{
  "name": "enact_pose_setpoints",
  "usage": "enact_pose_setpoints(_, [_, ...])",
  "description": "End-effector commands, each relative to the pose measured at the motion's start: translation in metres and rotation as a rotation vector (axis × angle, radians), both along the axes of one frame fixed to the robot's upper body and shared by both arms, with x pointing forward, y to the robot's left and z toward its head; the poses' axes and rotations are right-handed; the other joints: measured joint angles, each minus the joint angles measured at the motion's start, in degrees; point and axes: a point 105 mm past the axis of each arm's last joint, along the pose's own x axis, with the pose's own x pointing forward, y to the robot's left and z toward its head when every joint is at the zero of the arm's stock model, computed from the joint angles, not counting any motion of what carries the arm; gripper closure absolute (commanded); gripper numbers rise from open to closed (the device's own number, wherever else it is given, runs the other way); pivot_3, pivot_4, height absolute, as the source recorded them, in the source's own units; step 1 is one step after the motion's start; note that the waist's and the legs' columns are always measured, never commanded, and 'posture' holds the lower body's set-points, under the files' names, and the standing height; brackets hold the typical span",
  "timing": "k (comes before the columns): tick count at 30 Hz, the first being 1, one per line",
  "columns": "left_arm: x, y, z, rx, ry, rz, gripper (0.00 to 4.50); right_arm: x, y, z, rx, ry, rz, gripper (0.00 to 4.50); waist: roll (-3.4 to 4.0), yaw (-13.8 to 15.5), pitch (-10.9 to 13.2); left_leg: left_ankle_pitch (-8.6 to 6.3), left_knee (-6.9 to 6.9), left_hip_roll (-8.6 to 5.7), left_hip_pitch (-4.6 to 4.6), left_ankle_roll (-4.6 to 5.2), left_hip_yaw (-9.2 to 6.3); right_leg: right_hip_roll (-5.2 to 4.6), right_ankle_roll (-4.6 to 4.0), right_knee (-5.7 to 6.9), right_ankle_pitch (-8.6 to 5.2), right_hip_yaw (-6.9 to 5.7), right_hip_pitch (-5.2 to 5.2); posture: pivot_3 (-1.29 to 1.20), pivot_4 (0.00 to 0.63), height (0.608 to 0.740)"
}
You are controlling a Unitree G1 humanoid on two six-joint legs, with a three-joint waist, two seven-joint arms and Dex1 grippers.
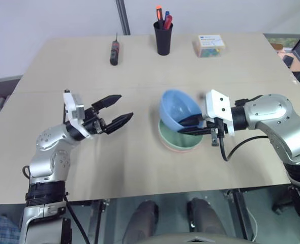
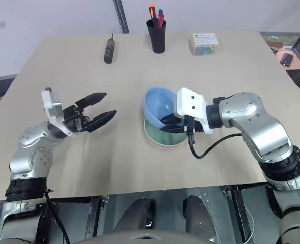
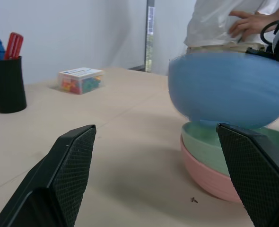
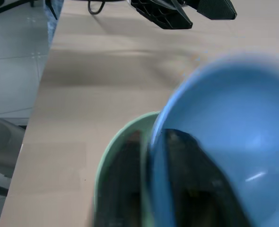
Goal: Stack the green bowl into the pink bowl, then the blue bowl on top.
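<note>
The right claw (image 1: 190, 125) seems to pinch the blue bowl (image 1: 178, 108), tilted over the green bowl (image 1: 183, 139) and pink bowl (image 3: 210, 175). Dropped crooked, it could slide off. The left claw (image 1: 116, 116) is wide apart, with nothing in it.

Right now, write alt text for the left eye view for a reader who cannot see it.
The right gripper holds the blue bowl by its rim, tilted above the green bowl, which is nested in the pink bowl on a beige table. The left gripper hovers open beside them. A pen cup, screwdriver and small box line the far edge.
</note>
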Motion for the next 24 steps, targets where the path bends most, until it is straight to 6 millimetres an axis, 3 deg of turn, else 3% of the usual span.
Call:
enact_pose_setpoints(1, [0.001, -0.001, 0.009, -0.001, -0.037, -0.01, 0.18, -0.006, 0.0, 0.012, 0.007, -0.047, 0.013, 1.87, 0.0, 0.0, 0.0, 0.0, 0.0, 0.0, 0.0, 0.0, 0.0, 0.0, 0.0, 0.0, 0.0, 0.0, 0.0, 0.0, 0.15, 0.74])
enact_pose_setpoints(3, [0.001, -0.001, 0.009, -0.004, -0.036, -0.011, 0.18, -0.005, -0.001, 0.014, 0.011, -0.061, 0.01, 0.94, -0.01, 0.01, 0.01, 0.0, 0.0, 0.01, 0.0, 0.0, -0.02, -0.01, 0.0, -0.01, 0.0, -0.02, 0.0, 0.0, 0.15, 0.74])
enact_pose_setpoints(4, [0.001, -0.001, 0.009, -0.004, -0.035, -0.011, 0.18, -0.005, -0.001, 0.015, 0.017, -0.067, 0.005, 0.81, -0.01, 0.01, 0.01, 0.0, 0.0, 0.01, 0.0, 0.0, -0.02, -0.01, 0.0, -0.01, 0.0, -0.02, 0.0, 0.0, 0.15, 0.74])
enact_pose_setpoints(10, [-0.002, 0.0, 0.005, 0.013, -0.008, 0.015, 0.18, -0.006, -0.027, 0.031, 0.163, -0.048, -0.08, 0.81, -0.03, 0.19, 0.0, 0.0, 0.0, 0.01, -0.01, 0.01, -0.09, -0.01, 0.0, -0.1, 0.0, -0.08, 0.09, 0.0, 0.15, 0.74])
enact_pose_setpoints(12, [-0.005, 0.001, 0.002, 0.03, -0.006, 0.025, 0.18, -0.006, -0.044, 0.031, 0.206, -0.036, -0.126, 0.81, -0.03, 0.28, 0.0, -0.01, -0.01, 0.0, -0.01, 0.02, -0.09, -0.01, 0.0, -0.14, 0.0, -0.08, 0.11, 0.0, 0.15, 0.74])
enact_pose_setpoints(18, [-0.022, 0.002, -0.007, 0.046, 0.043, -0.025, 0.18, -0.007, -0.097, 0.013, 0.273, -0.012, -0.25, 0.81, -0.03, 0.43, 0.0, -0.05, -0.04, 0.03, 0.01, 0.09, -0.09, -0.03, 0.0, -0.18, 0.0, -0.09, 0.15, 0.0, 0.15, 0.74])
enact_pose_setpoints(24, [-0.033, 0.003, -0.008, 0.05, 0.058, -0.077, 0.18, -0.007, -0.122, -0.002, 0.297, 0.007, -0.291, 0.81, 0.01, 0.25, 0.02, -0.12, -0.02, 0.05, 0.12, 0.23, -0.01, 0.08, 0.01, -0.12, 0.0, -0.04, 0.2, 0.0, 0.15, 0.74])
